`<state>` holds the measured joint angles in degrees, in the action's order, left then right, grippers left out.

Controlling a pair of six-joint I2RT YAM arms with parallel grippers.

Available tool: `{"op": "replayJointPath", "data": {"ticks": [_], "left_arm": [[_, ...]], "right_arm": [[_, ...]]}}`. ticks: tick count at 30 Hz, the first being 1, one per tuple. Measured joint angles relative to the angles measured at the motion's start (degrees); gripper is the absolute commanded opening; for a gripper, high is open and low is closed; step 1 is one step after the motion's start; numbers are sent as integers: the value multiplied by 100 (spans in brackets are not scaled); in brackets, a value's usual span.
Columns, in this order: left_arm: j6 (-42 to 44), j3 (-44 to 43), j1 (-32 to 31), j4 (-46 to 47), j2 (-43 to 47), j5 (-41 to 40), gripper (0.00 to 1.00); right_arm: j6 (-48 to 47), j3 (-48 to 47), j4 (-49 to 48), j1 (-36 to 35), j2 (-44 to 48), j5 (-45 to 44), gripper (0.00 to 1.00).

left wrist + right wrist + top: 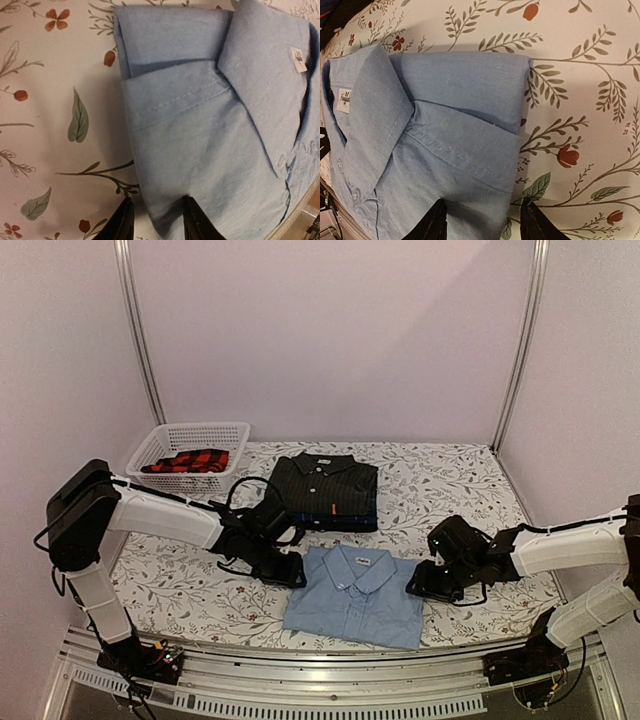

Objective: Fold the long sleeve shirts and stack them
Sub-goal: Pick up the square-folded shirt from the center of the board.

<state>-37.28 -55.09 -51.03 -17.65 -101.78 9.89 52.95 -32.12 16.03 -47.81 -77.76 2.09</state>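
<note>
The light blue shirt (355,595) lies folded, collar up, at the table's near middle. The black pinstriped shirt (325,490) lies folded behind it, with a dark navy edge (345,524) showing under its near side. My left gripper (290,570) is open at the blue shirt's left edge. In the left wrist view the gripper (157,220) straddles that edge of the shirt (210,130). My right gripper (420,585) is open at the shirt's right edge. In the right wrist view the gripper (482,220) straddles that edge of the shirt (450,130).
A white lattice basket (215,430) at the back left holds a red and black plaid cloth (190,460). The floral tablecloth (450,490) covers the table. Metal frame posts stand at the back corners, and a metal rail runs along the near edge.
</note>
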Motion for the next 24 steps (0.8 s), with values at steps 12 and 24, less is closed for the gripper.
{"op": "replayJointPath", "data": {"ticks": [12, 24], "left_arm": [[-55, -26, -57, 361, -181, 70, 0], [-87, 17, -149, 269, 387, -173, 0]], "right_arm": [[2, -247, -348, -195, -542, -61, 5], [-114, -820, 278, -382, -522, -439, 0]]}}
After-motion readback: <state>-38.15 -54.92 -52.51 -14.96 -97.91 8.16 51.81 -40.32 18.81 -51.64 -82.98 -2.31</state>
